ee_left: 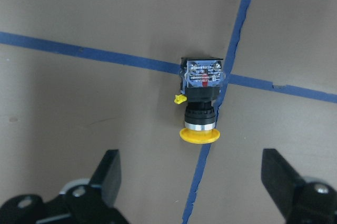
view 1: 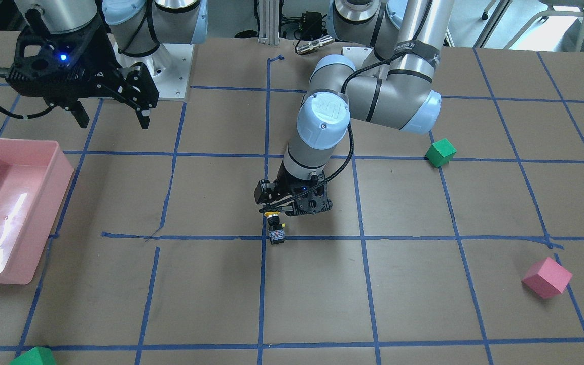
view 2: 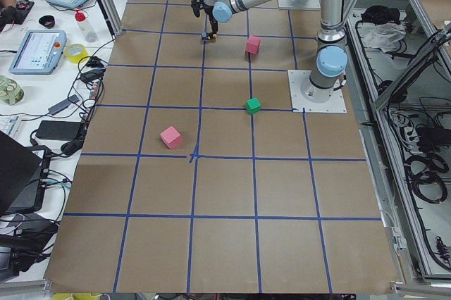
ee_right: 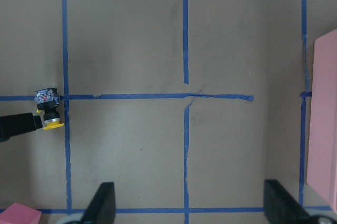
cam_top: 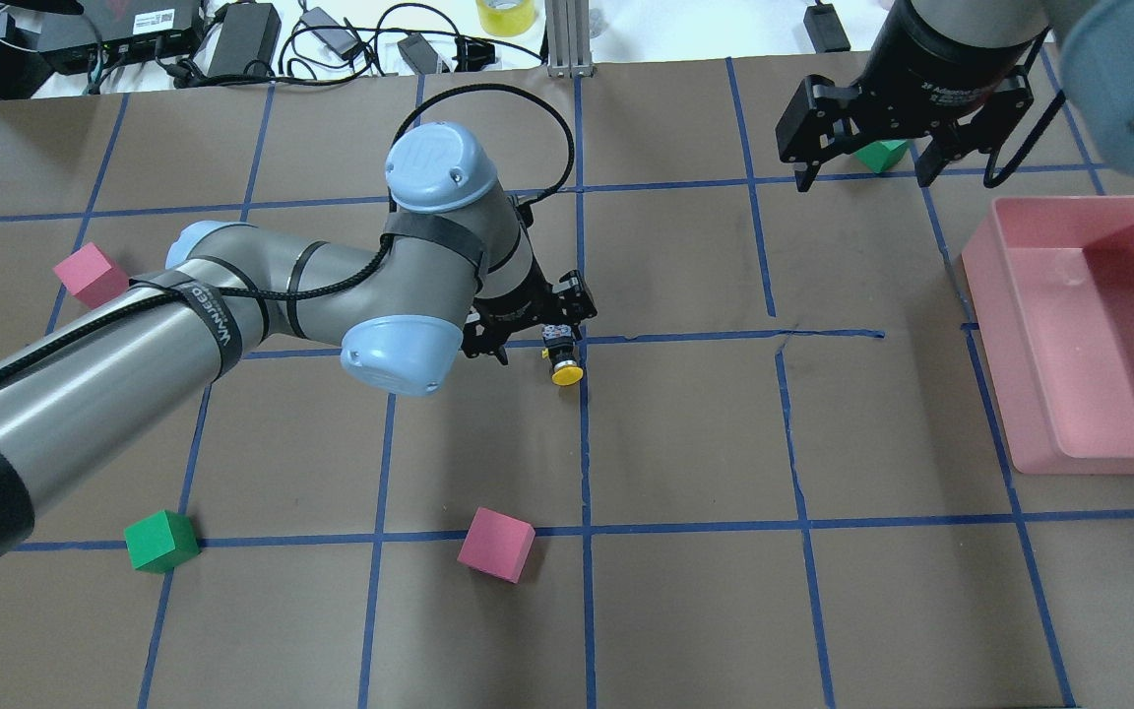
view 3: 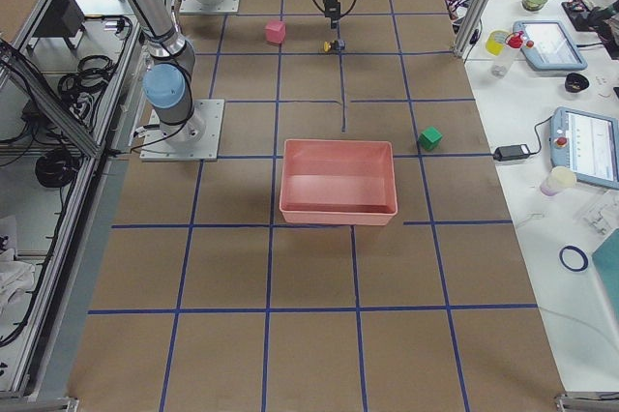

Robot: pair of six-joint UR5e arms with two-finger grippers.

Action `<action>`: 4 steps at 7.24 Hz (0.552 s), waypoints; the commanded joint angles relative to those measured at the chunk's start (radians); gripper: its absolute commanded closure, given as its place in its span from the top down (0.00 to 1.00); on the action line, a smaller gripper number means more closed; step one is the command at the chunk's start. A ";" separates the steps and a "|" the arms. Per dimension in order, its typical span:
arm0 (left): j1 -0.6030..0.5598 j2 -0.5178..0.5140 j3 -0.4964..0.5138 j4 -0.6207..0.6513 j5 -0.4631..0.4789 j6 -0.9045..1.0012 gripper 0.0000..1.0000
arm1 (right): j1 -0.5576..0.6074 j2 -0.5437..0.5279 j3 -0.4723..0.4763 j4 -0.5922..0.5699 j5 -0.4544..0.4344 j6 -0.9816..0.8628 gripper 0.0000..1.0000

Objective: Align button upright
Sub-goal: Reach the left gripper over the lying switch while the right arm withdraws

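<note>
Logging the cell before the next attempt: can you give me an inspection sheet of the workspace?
Surface: brown paper table, blue tape grid.
Job's things: button on its side at a tape crossing, not upright.
Clutter: pink cubes, green cubes, pink bin.
Grippers: left gripper open, near the button, not touching; right gripper open, empty.
Cables: black cable along left arm; leads past the far edge.
Surroundings: tablets on side bench.

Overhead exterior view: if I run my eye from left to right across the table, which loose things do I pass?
Pink cube → green cube → second pink cube → button → second green cube, partly hidden → pink tray.
</note>
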 commanded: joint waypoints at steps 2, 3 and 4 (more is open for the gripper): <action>-0.043 -0.082 -0.002 0.052 0.004 -0.098 0.94 | -0.010 0.081 -0.111 0.021 0.014 -0.027 1.00; -0.043 -0.105 -0.004 0.061 0.004 -0.113 0.94 | -0.005 0.078 -0.106 0.023 0.014 -0.025 1.00; -0.051 -0.119 -0.004 0.069 0.002 -0.123 0.93 | -0.005 0.075 -0.101 0.023 0.016 -0.025 1.00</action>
